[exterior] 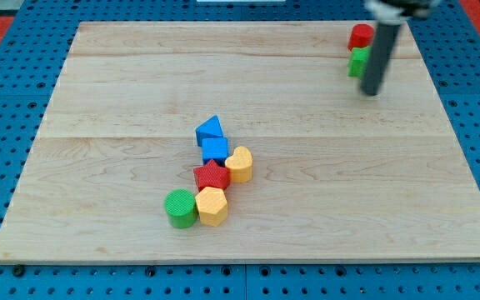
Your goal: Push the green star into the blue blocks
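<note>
The green block point(357, 62), the star by the task's naming, sits near the view's top right, partly hidden behind my rod. A red block point(360, 36) touches it from above. My tip point(371, 92) is just below and right of the green block, close to it. The blue triangle point(210, 128) and blue cube point(215, 149) sit together near the board's middle, far to the left and below the tip.
A red star point(212, 176), a yellow heart point(239, 164), a yellow hexagon point(212, 206) and a green cylinder point(181, 208) cluster right below the blue blocks. The wooden board point(98, 167) lies on a blue pegboard.
</note>
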Robot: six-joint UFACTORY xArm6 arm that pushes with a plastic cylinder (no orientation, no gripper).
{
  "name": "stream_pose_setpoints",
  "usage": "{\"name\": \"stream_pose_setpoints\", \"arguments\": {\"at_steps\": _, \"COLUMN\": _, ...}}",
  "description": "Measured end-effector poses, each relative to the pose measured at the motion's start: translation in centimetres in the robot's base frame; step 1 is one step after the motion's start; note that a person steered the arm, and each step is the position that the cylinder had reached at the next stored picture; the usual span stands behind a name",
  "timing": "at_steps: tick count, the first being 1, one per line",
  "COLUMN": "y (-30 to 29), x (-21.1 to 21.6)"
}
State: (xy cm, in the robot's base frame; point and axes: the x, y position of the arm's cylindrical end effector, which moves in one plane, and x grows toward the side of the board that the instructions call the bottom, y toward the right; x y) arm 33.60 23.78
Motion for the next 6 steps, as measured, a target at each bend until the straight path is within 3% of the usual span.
{"name": "stream_pose_setpoints", "arguments": {"at_steps": 1, "y": 4.2, "x": -5.7}}
{"name": "stream_pose_setpoints", "arguments": {"at_steps": 2, "y": -3.8, "x": -7.7}}
{"name": "stream_pose_setpoints", "arguments": {"at_steps": 3, "y": -13.9, "x": -2.8}}
{"name": "stream_pose_setpoints", "arguments": {"at_steps": 4, "y": -15.4, "x": -1.3}}
{"name": "stream_pose_setpoints", "arguments": {"at_steps": 5, "y": -13.7, "x": -5.0}}
{"name": "stream_pose_setpoints", "arguments": {"at_steps": 6, "y": -3.1, "x": -6.7}}
